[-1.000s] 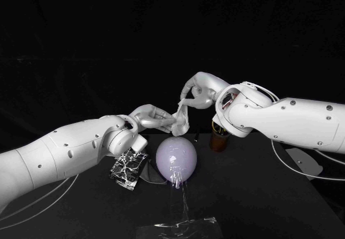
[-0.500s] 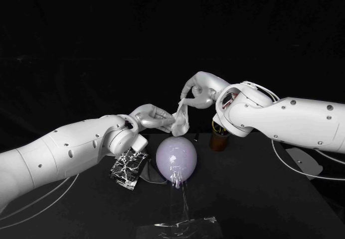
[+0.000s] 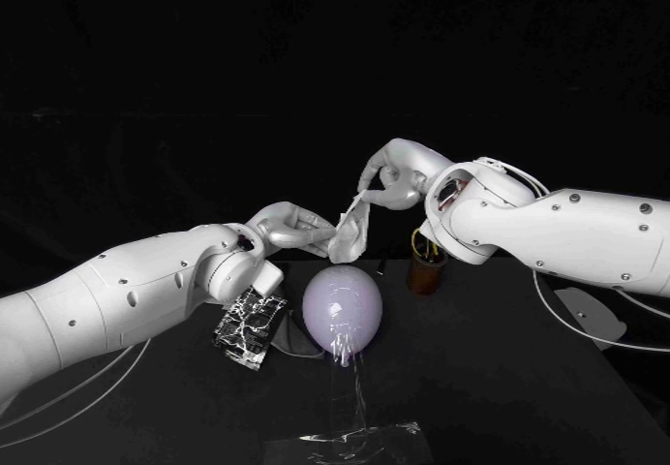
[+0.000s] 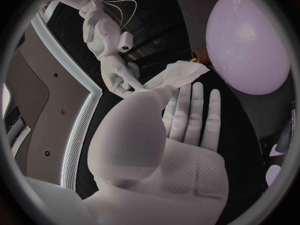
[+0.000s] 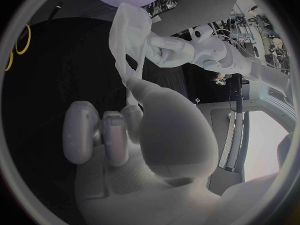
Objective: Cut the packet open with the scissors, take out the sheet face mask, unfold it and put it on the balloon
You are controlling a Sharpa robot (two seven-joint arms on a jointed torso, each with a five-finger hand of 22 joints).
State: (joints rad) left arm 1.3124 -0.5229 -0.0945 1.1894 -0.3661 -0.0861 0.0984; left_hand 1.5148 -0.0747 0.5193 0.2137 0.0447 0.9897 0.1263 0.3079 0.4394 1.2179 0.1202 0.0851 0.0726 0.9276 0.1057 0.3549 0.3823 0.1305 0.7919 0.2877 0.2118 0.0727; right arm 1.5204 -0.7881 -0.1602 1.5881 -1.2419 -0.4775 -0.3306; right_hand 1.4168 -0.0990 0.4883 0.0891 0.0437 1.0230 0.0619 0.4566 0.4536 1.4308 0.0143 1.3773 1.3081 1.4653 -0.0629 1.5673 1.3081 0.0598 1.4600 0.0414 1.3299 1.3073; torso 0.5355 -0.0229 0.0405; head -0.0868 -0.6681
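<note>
Head view: at frame centre, the left robot hand (image 3: 293, 230) and right robot hand (image 3: 388, 179) each pinch the mask (image 3: 350, 232), hanging it above the balloon (image 3: 344, 308), probably to unfold it.
Left wrist view: the balloon lies near the mask.
Right wrist view: both pinches show.

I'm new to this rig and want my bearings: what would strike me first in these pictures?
The left hand and right hand hold a crumpled white sheet face mask between them in mid-air. Below it in the head view sits a pale lilac balloon, mid-table, with the packet beside it.
</note>
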